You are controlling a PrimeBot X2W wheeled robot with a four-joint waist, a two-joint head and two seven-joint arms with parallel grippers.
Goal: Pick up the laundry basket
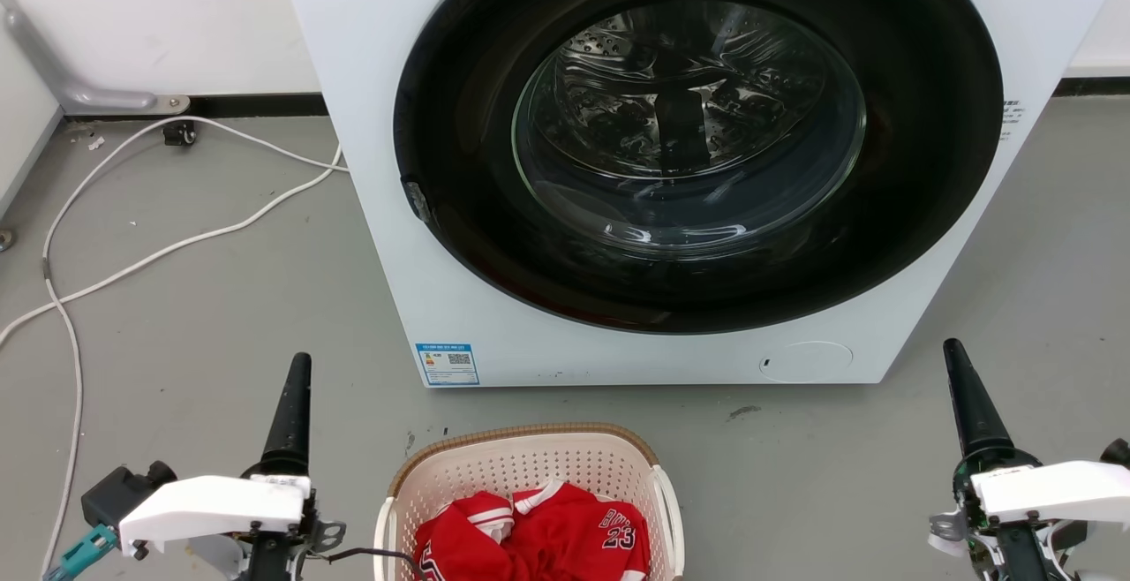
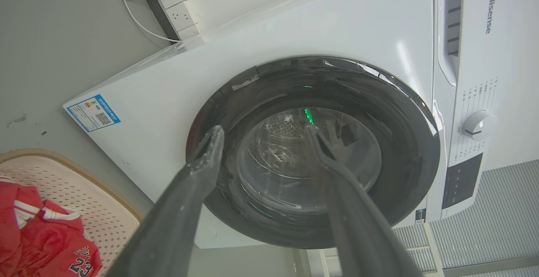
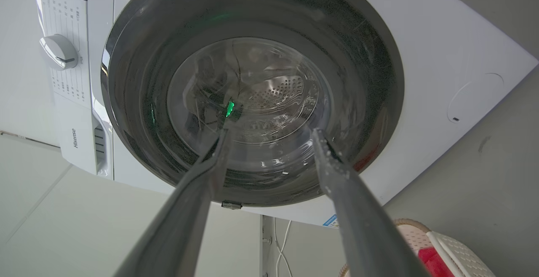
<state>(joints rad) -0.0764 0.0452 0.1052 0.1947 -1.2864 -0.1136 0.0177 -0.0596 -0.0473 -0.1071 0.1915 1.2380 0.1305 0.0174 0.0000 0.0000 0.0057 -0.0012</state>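
The laundry basket stands on the grey floor at the bottom middle of the head view, just in front of the washing machine. It is cream and perforated, with a brown rim, and a red jersey numbered 23 lies in it. My left gripper hangs to its left and my right gripper far to its right, both apart from it and pointing at the machine. In the left wrist view the left gripper is open and empty, with the basket at the lower left. The right gripper is open too, the basket at that view's lower right.
A white washing machine with a shut dark round door takes up the space ahead. White cables trail over the floor at the left, running to a power strip by the wall. Bare grey floor lies on both sides of the basket.
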